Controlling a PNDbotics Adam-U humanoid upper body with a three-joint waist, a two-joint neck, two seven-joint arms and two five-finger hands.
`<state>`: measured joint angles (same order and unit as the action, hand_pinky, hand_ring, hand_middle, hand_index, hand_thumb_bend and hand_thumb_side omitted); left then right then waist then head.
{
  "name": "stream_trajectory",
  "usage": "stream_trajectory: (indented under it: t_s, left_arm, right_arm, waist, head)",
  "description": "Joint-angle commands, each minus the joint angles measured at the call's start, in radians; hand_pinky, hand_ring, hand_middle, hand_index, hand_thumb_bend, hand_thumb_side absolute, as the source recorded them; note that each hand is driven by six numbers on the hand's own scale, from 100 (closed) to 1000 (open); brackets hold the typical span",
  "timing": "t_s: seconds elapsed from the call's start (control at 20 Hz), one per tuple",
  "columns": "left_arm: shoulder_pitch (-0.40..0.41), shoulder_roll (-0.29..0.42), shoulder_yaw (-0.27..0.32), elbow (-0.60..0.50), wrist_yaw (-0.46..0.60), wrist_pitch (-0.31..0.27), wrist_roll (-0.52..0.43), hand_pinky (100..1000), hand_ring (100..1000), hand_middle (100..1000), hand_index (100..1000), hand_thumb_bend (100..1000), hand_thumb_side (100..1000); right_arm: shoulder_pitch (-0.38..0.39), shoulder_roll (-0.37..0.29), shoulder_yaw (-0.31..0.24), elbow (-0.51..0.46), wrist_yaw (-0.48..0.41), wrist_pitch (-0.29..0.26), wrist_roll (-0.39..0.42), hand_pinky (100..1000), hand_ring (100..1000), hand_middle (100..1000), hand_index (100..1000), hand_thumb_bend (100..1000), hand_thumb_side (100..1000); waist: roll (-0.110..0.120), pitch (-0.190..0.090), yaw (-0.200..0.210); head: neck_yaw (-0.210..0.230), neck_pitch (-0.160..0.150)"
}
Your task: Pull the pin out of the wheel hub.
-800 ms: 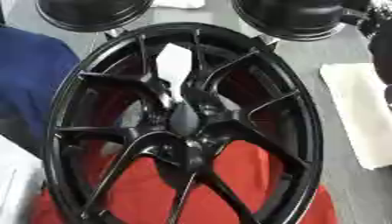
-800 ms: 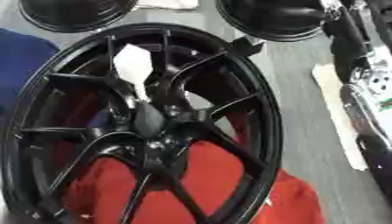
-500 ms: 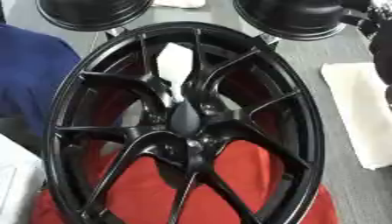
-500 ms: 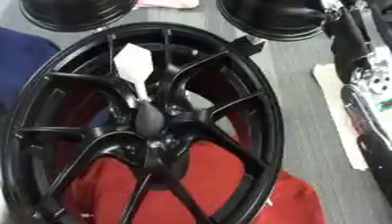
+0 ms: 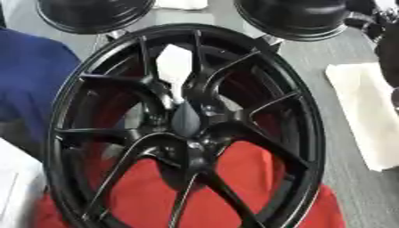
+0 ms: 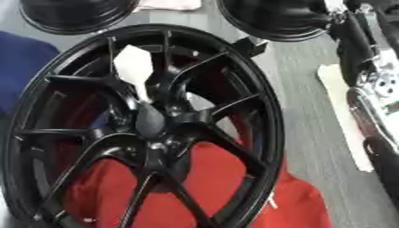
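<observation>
Wheel (image 5: 187, 129), black, spoked, propped over red cloth (image 5: 156, 191); right arm (image 6: 366, 67) beside it, hand state unclear.

The black wheel (image 5: 187, 129) fills most of the frame, and its spokes leave wide gaps around the hub (image 5: 187, 120). Two dark round objects (image 5: 292, 18) block the upper edge. Red cloth (image 5: 234, 187) lies below, blue fabric (image 5: 31, 84) on the left. Bare grey floor (image 6: 311, 129) stays open on the right, near a white sheet (image 5: 366, 111).
</observation>
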<state>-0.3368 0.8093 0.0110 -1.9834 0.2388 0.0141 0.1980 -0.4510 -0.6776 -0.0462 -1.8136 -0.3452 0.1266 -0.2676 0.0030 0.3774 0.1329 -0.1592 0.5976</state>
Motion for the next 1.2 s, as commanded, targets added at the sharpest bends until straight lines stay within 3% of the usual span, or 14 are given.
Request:
stream_trajectory:
  t_s: [0.05,0.3,0.55,0.8,0.9,1.2]
  left_arm:
    - [-0.035,0.161,-0.019,-0.017,-0.058,0.023,-0.107,814,796,736,758,168,663]
    - [-0.126,0.312,-0.076,-0.017,-0.151,0.067,-0.371,813,792,734,775,208,645]
    - [-0.243,0.359,-0.144,-0.017,-0.230,0.101,-0.643,822,796,727,796,235,639]
    - [-0.401,0.326,-0.239,0.027,-0.332,0.105,-0.982,841,810,754,820,268,666]
    - [-0.467,0.293,-0.268,0.063,-0.370,0.099,-1.065,843,813,758,823,277,672]
    - [-0.603,0.207,-0.374,0.161,-0.431,0.062,-1.104,839,813,757,822,291,662]
  right_arm:
    - [0.005,-0.045,-0.011,-0.016,0.001,0.000,0.001,815,838,673,730,100,677]
    - [0.024,-0.057,-0.005,-0.012,0.002,0.002,0.005,815,838,673,730,100,678]
    - [0.033,-0.066,0.000,-0.010,0.005,0.005,0.010,815,837,671,729,100,679]
    - [0.032,-0.068,0.006,-0.007,0.005,0.007,0.015,814,836,670,728,100,682]
    - [0.031,-0.068,0.010,-0.005,0.004,0.010,0.019,814,836,670,728,100,683]
    - [0.025,-0.070,0.017,-0.003,0.004,0.013,0.027,814,836,670,727,100,682]
  waist:
    - [0.005,-0.038,-0.004]
    - [0.010,-0.046,-0.018]
    - [0.017,-0.046,-0.025]
    - [0.025,-0.046,-0.026]
    - [0.026,-0.046,-0.026]
    - [0.031,-0.051,-0.029]
  head:
    - [0.001,0.006]
    - [-0.003,0.023]
    - [0.002,0.025]
    - [0.009,0.020]
    - [0.011,0.020]
    - [0.026,0.012]
